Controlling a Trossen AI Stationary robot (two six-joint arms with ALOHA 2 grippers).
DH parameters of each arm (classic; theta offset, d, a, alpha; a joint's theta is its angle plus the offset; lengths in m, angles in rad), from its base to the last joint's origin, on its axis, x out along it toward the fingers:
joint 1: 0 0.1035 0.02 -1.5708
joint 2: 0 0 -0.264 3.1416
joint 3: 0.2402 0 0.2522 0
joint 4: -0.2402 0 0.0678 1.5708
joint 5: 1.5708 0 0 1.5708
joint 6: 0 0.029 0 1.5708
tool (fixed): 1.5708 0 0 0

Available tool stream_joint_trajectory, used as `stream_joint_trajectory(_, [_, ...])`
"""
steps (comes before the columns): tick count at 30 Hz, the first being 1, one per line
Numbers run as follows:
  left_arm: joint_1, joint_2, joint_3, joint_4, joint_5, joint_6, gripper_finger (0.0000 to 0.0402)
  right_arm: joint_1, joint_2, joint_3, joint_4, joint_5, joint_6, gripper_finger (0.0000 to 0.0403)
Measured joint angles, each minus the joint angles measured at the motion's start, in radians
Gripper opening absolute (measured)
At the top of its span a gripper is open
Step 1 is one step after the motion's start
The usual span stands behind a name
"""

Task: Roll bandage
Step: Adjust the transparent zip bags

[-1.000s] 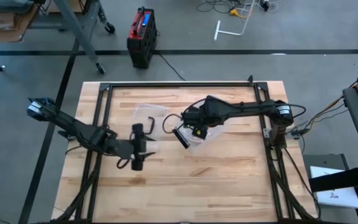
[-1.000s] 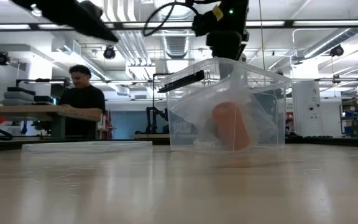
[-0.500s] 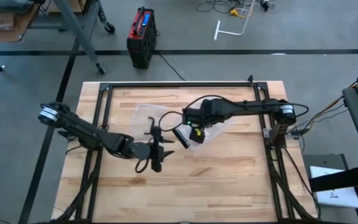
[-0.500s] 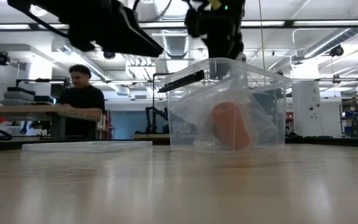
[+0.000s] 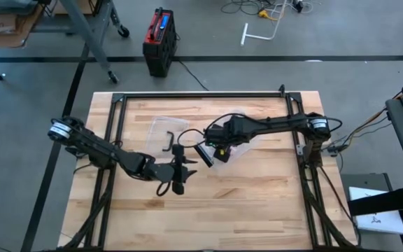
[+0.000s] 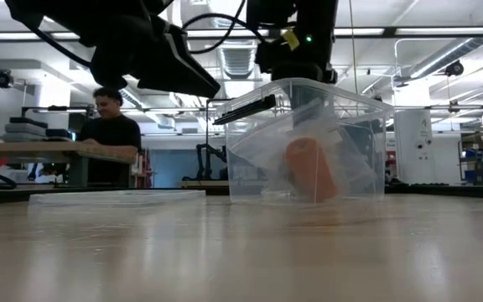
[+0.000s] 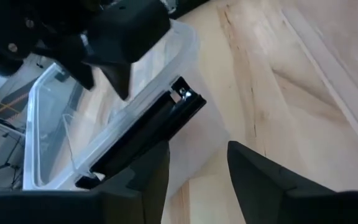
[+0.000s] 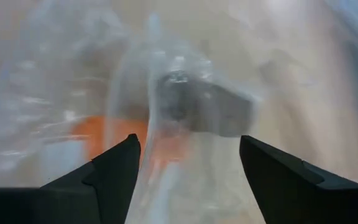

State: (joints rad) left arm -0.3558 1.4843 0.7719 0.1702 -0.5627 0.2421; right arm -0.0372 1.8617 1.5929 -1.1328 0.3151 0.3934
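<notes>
Behind the wooden worktop (image 5: 257, 203) the workshop runs deep under strip lights, and a person in a dark top (image 6: 111, 130) sits at a far bench. On the worktop stands a clear plastic bin (image 6: 313, 143), its lid (image 6: 116, 197) lying flat just beside it. The orange bandage roll (image 6: 309, 168) sits inside the bin, wrapped in what looks like a clear bag.

The right tool (image 8: 188, 174) hangs over the bin's open top, its two fingers spread apart with nothing between them; past them its own camera shows the orange roll through crinkled plastic. The left tool (image 7: 194, 171) hovers near the bin's outer wall, fingers parted and empty, pointed at the rim and a black bar-like part (image 7: 145, 134) at the bin's edge.

I judge the step to be reaching in for the roll. To do it well, the right tool should come straight down clear of the bin walls, centre on the roll rather than on loose film, and close only when both fingers flank the roll. The left tool would do best to steady the bin without crowding the right arm.
</notes>
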Motion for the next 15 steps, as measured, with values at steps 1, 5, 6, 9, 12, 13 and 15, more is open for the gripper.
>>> stream_joint_trajectory(1, [-0.001,-0.001,0.0,-0.007,0.0,-0.009,0.0154,-0.001,0.0,0.0,-0.013,0.03,-0.001,0.0264])
stream_joint_trajectory(5, [-0.001,-0.002,0.0,-0.034,-0.001,-0.049,0.0149,-0.008,-0.001,0.0,-0.097,0.13,0.0,0.025])
stream_joint_trajectory(6, [-0.002,-0.002,0.0,-0.041,-0.001,-0.056,0.0148,-0.011,-0.001,0.0,-0.117,0.149,0.0,0.0247])
stream_joint_trajectory(9, [-0.003,-0.002,0.0,-0.061,0.001,-0.085,0.0145,-0.024,-0.004,0.0,-0.157,0.189,0.007,0.0236])
stream_joint_trajectory(12, [-0.005,-0.002,0.0,-0.072,0.003,-0.106,0.0143,-0.044,-0.018,0.0,-0.187,0.222,0.008,0.0228])
stream_joint_trajectory(13, [-0.006,-0.002,0.0,-0.076,0.003,-0.108,0.0143,-0.051,-0.025,0.0,-0.198,0.231,0.008,0.0224])
stream_joint_trajectory(15, [-0.008,-0.002,0.0,-0.084,0.004,-0.115,0.0145,-0.07,-0.041,0.0,-0.223,0.235,0.007,0.0215])
